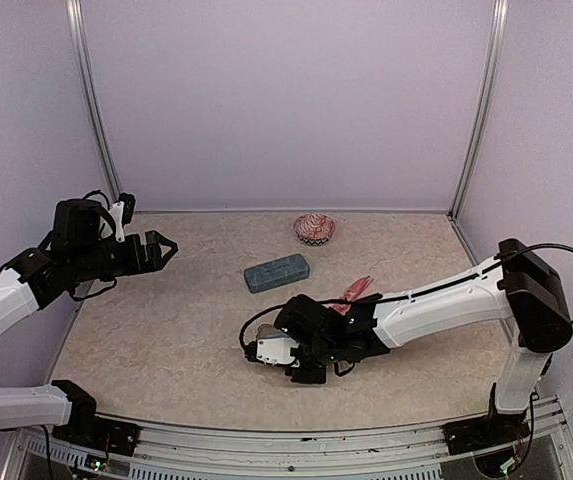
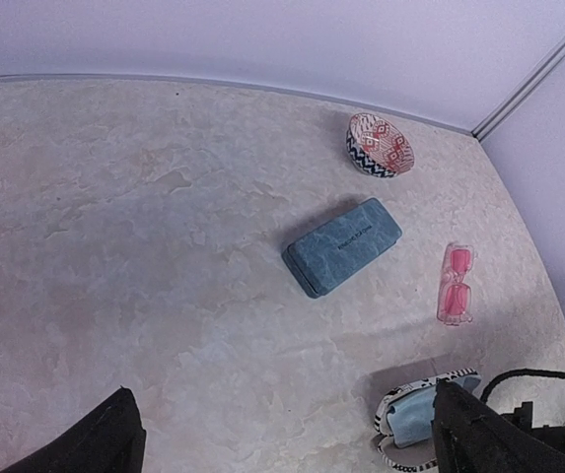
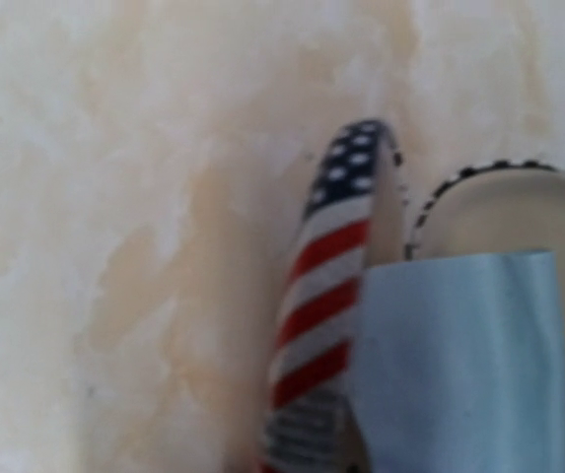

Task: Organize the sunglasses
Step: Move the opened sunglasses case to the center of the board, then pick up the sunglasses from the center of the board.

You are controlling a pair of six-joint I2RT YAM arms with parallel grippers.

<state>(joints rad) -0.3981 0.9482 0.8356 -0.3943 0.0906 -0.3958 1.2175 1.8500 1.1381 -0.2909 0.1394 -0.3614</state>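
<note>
The slim pink-red sunglasses (image 1: 354, 293) lie folded on the table right of centre, and they also show in the left wrist view (image 2: 455, 285). The dark reddish-brown pair is out of view. My right gripper (image 1: 291, 358) is low at the black-and-white pouch (image 1: 264, 349), whose mouth shows a light blue cloth (image 3: 459, 365). A stars-and-stripes strip (image 3: 326, 286) lies beside that cloth. My right fingers are hidden. My left gripper (image 2: 292, 443) is open and empty, raised over the left of the table (image 1: 161, 248).
A blue-teal hard case (image 1: 277, 272) lies closed mid-table, left of the pink pair. A round red-and-white patterned piece (image 1: 314, 229) sits near the back wall. The pouch also shows in the left wrist view (image 2: 422, 419). Walls close in at the back and both sides.
</note>
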